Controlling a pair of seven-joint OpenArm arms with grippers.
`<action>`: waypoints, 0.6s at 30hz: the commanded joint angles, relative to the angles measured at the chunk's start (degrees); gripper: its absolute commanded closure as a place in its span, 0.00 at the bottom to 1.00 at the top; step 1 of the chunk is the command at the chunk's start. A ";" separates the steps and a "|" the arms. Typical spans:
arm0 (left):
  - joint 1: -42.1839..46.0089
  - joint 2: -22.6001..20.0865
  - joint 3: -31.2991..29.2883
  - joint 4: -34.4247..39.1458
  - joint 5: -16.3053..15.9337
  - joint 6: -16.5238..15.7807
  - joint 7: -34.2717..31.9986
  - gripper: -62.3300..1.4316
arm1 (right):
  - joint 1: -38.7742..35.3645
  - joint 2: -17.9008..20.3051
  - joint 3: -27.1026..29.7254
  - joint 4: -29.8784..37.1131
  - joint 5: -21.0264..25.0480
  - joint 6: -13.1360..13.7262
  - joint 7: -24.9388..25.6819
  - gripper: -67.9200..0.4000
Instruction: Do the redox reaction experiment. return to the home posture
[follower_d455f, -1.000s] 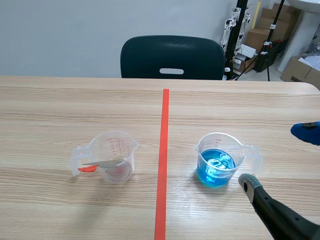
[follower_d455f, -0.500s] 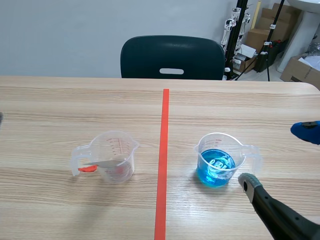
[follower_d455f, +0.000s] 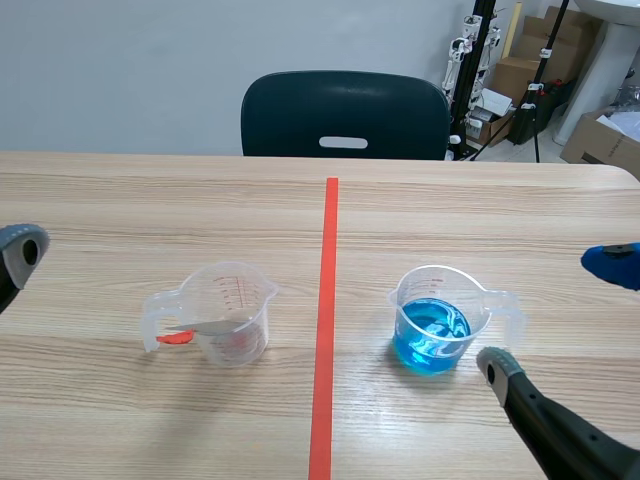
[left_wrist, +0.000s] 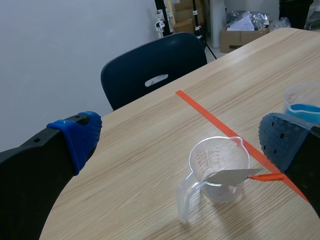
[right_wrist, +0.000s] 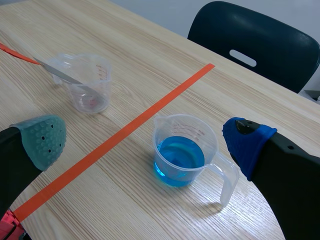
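Observation:
A clear measuring cup (follower_d455f: 228, 312) stands left of the red tape line, with a metal blade (follower_d455f: 195, 327) with a red handle resting in it. Right of the line, a second clear cup (follower_d455f: 438, 318) holds blue liquid. My left gripper (left_wrist: 180, 137) is open and raised, back and to the left of the blade cup (left_wrist: 220, 165); in the scene view only one of its fingers (follower_d455f: 20, 250) shows, at the left edge. My right gripper (right_wrist: 145, 141) is open and empty, hanging near the blue cup (right_wrist: 182, 150). In the scene view it (follower_d455f: 555, 318) sits just right of that cup.
A dark chair (follower_d455f: 345, 115) stands behind the table's far edge. Boxes and stands (follower_d455f: 520, 70) are on the floor at the back right. The red tape line (follower_d455f: 326, 300) runs down the table's middle.
A finger of my left gripper has come into the scene view at the left edge. The blue liquid has swirled a little. The right arm and both cups have not moved.

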 joint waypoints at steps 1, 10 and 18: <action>0.44 0.00 0.13 0.79 -0.76 0.28 -0.50 0.00 | 0.33 -0.02 0.37 1.07 0.63 0.02 0.66 0.00; 0.46 3.39 0.13 0.79 1.33 -0.04 0.11 0.00 | 0.33 -0.02 0.37 1.07 0.63 0.02 0.68 0.00; 0.79 3.96 0.13 0.79 3.39 -1.18 0.92 0.00 | 0.33 -0.02 0.37 1.07 0.63 0.02 0.66 0.00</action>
